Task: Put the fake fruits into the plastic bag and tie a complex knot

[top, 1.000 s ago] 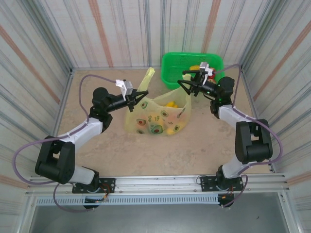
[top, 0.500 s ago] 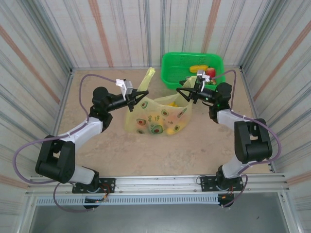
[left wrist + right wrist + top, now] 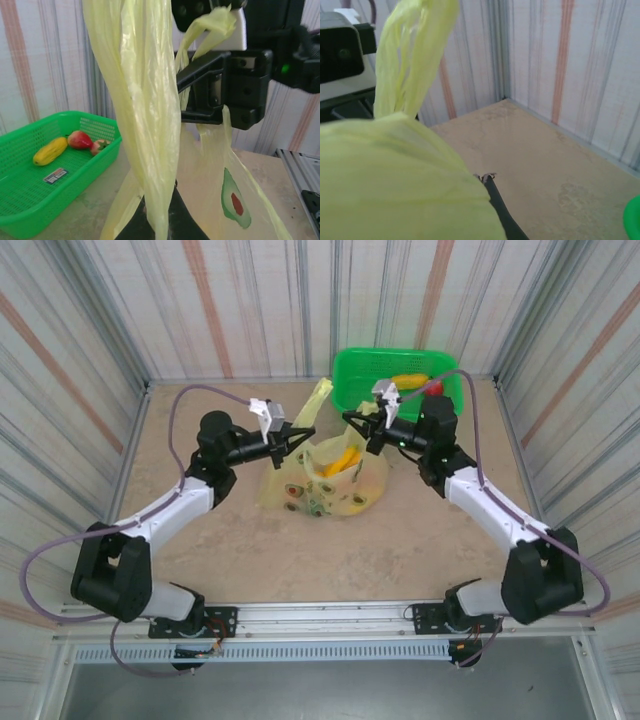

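The yellow-green plastic bag (image 3: 322, 485) with green fruit prints stands mid-table, a yellow fake fruit (image 3: 340, 462) inside its mouth. My left gripper (image 3: 303, 436) is shut on the bag's left handle (image 3: 145, 125), which rises as a long twisted strip from its jaws (image 3: 161, 207). My right gripper (image 3: 351, 421) is shut on the right handle (image 3: 212, 22); in the left wrist view it is the black block (image 3: 225, 85) just behind the strip. Bag plastic (image 3: 395, 185) covers one right finger; the other fingertip (image 3: 489, 178) shows. No knot is in view.
The green mesh basket (image 3: 360, 375) stands at the back right, close behind the right gripper. It holds a yellow banana (image 3: 50, 151) and red strawberry-like pieces (image 3: 79, 140). Striped walls close in three sides. Bare tabletop (image 3: 300, 550) lies in front of the bag.
The right gripper swung left from beside the basket and shut on the bag's right handle. Both grippers now stand close together above the bag, whose mouth is drawn narrower.
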Motion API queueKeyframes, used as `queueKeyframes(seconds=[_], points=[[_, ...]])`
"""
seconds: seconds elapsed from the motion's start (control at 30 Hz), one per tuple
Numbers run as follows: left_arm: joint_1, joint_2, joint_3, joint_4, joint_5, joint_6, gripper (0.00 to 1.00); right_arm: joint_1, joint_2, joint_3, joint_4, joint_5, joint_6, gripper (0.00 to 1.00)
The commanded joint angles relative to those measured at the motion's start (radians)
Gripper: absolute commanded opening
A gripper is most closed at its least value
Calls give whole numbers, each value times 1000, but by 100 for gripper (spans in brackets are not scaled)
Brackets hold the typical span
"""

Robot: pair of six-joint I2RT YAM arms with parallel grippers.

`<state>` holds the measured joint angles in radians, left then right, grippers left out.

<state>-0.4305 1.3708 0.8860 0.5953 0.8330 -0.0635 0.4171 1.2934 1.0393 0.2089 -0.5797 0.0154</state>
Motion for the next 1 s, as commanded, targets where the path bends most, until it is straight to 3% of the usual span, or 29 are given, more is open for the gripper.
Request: queueKeyframes(seconds=[0.0, 0.1, 0.23, 0.3, 0.33, 0.43, 0.47, 0.63, 0.8, 0.9, 0.97], points=[[1, -57, 39, -91, -86, 23, 0, 53, -51, 25, -294, 297, -63, 0], [3, -84, 47, -145, -182, 35, 0, 122, -117, -17, -298, 491, 39, 0], [12, -113, 36, -162, -332, 35, 0, 167, -147, -30, -371, 545, 101, 1], [26, -126, 20, -155, -412, 28, 0, 198, -143, -22, -421, 558, 76, 13], [36, -133, 13, -149, -442, 24, 0, 213, -147, -23, -435, 543, 62, 22], [58, -135, 11, -145, -454, 18, 0, 251, -213, -77, -384, 485, 24, 66], [59, -131, 13, -147, -443, 19, 0, 255, -254, -102, -356, 460, 16, 77], [67, -115, 3, -126, -418, 29, 0, 211, -463, -202, -306, 217, -143, 84], [91, -101, -12, -82, -364, 19, 0, 64, -633, -339, -191, 83, -243, 88], [102, -85, -10, -54, -314, -5, 0, -41, -644, -392, -95, 21, -193, 92], [103, -81, -8, -48, -296, -12, 0, -78, -602, -389, -35, -54, -102, 100]])
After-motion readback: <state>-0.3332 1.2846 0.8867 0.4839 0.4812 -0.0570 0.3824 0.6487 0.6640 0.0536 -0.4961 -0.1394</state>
